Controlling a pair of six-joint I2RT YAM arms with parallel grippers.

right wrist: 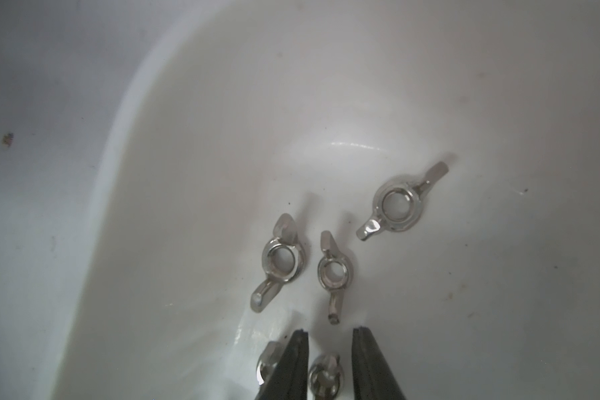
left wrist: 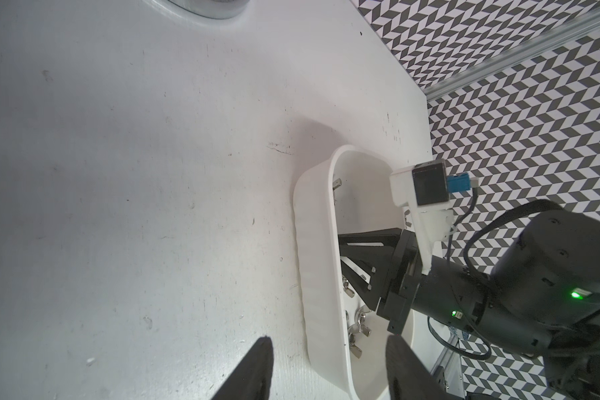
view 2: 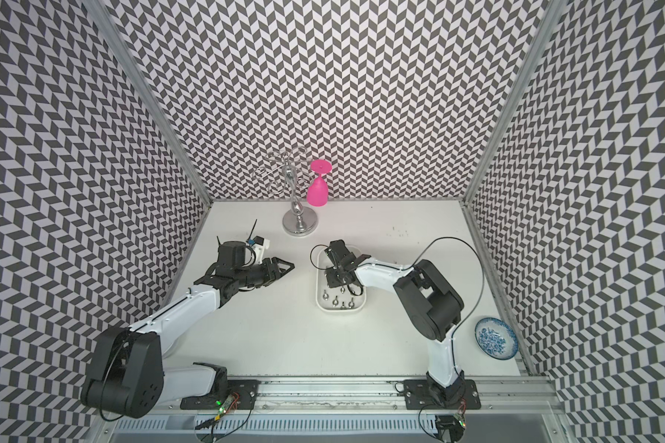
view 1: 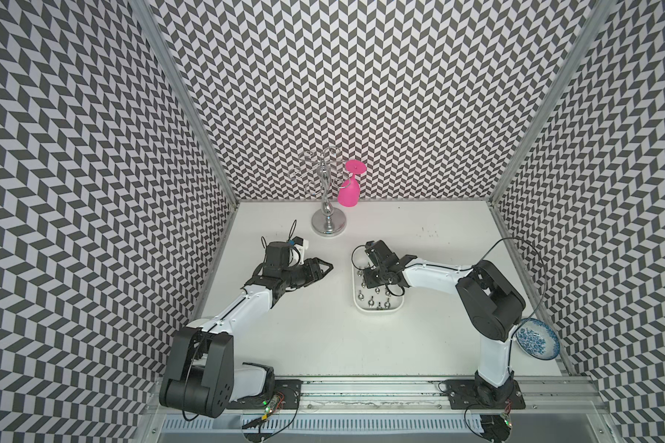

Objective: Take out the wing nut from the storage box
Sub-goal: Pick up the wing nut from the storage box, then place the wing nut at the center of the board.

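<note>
I am two arms of one build: white shells on the long links, matte black housings at the joints, small screws along the seams. My left arm (view 1: 242, 307) and right arm (view 1: 430, 274) each stand on a black plate (view 1: 457, 387) bolted to the rail (view 1: 361, 383). Thin black cables (view 2: 453, 237) loop well above that rail. A white bracket with a blue plug carries each wrist camera (left wrist: 426, 188), and a green light (left wrist: 575, 295) glows nearby. My left pincer (view 1: 330, 264) and right pincer (right wrist: 329, 363) are black, with tapering fingers.

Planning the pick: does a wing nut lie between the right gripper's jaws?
Yes: the right wrist view shows a wing nut on the storage box floor between the right gripper jaws.
</note>
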